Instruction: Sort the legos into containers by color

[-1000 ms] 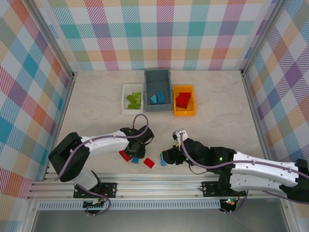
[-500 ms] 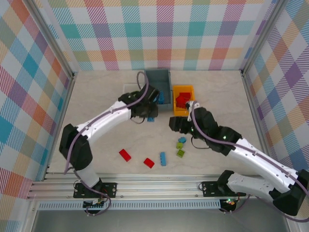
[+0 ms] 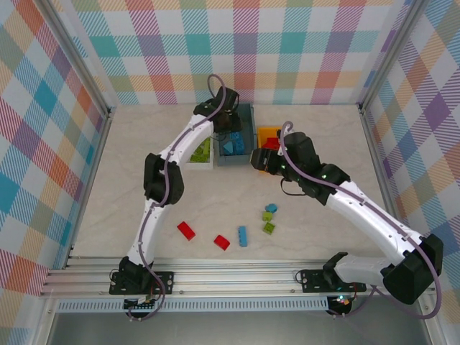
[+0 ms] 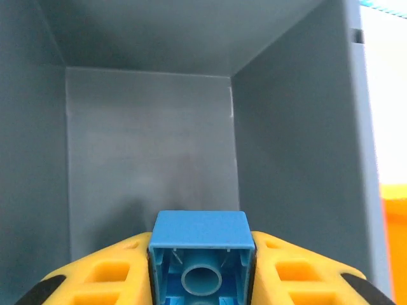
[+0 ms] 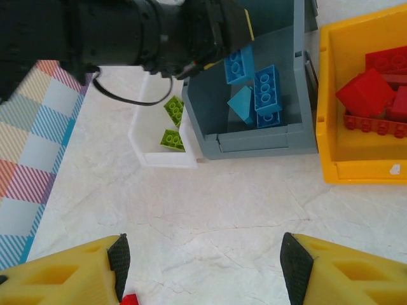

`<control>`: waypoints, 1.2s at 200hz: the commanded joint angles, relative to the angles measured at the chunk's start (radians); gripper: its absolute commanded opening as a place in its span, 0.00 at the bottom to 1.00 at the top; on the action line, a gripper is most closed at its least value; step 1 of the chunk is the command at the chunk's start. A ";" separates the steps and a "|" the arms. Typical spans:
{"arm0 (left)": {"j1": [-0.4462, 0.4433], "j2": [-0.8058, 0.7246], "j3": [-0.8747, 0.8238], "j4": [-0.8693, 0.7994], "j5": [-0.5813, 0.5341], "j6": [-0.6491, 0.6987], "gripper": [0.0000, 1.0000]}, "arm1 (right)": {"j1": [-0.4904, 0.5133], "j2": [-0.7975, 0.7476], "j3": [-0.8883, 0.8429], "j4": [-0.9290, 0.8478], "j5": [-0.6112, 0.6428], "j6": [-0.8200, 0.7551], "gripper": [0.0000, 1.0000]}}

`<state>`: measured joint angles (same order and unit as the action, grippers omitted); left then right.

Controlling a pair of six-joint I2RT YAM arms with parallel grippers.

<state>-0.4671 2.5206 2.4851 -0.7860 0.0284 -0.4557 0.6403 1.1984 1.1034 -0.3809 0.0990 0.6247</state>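
Top view: the left arm [image 3: 176, 154] arches up the middle of the frame and crosses the white tray [image 3: 188, 164], covering part of it. The left gripper [image 3: 230, 126] hangs over the grey-blue bin [image 3: 252, 140] at upper centre. On its wrist view the yellow fingers [image 4: 108, 273] are pinched on a blue brick [image 4: 200, 238], hollow underside and tube facing the camera, bare grey walls all round.

The right arm [image 3: 338, 194] lies across the orange-yellow bin [image 3: 264, 134] and hides much of it. The right gripper [image 3: 256, 162] has its jaws spread wide, with nothing between them but the marbled table [image 5: 210, 216].

From that wrist, blue bricks [image 5: 257, 86] lie in the grey-blue bin, lime bricks [image 5: 170, 121] in the white tray and red bricks [image 5: 372, 92] in the orange-yellow bin.

Loose at lower centre are two red legos [image 3: 186, 230], a blue lego [image 3: 242, 236], and just right a small blue piece [image 3: 271, 208] beside two green legos [image 3: 269, 228].
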 commanded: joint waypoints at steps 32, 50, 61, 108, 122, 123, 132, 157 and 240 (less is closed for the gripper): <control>0.023 0.085 0.109 0.035 0.150 -0.033 0.58 | -0.013 0.006 -0.019 0.044 -0.048 0.017 0.66; 0.021 0.069 0.107 0.033 0.145 -0.028 0.67 | -0.014 0.006 -0.022 0.051 -0.058 0.020 0.67; 0.020 0.054 0.107 0.037 0.150 -0.026 0.67 | -0.014 0.004 -0.023 0.054 -0.065 0.020 0.67; -0.004 -0.050 0.097 0.018 0.113 -0.006 0.57 | -0.014 -0.029 -0.045 0.032 -0.056 0.014 0.66; -0.015 -0.118 0.039 0.024 0.083 -0.005 0.57 | -0.014 -0.046 -0.059 0.013 -0.045 0.009 0.66; -0.016 -0.126 0.032 0.026 0.081 -0.006 0.57 | -0.015 -0.047 -0.060 0.012 -0.044 0.008 0.66; -0.024 -0.192 -0.040 0.051 0.055 -0.012 0.59 | -0.016 -0.058 -0.066 -0.001 -0.039 0.005 0.66; -0.048 -0.416 -0.300 0.139 -0.015 -0.042 0.62 | -0.014 -0.073 -0.072 -0.049 -0.042 -0.017 0.67; -0.175 -1.372 -1.224 0.006 -0.260 -0.284 0.61 | 0.293 0.156 0.027 -0.113 -0.073 -0.230 0.67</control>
<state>-0.5938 1.3373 1.4406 -0.6342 -0.1238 -0.6323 0.8406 1.2785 1.0760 -0.4828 0.0326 0.4854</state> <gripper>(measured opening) 0.618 0.671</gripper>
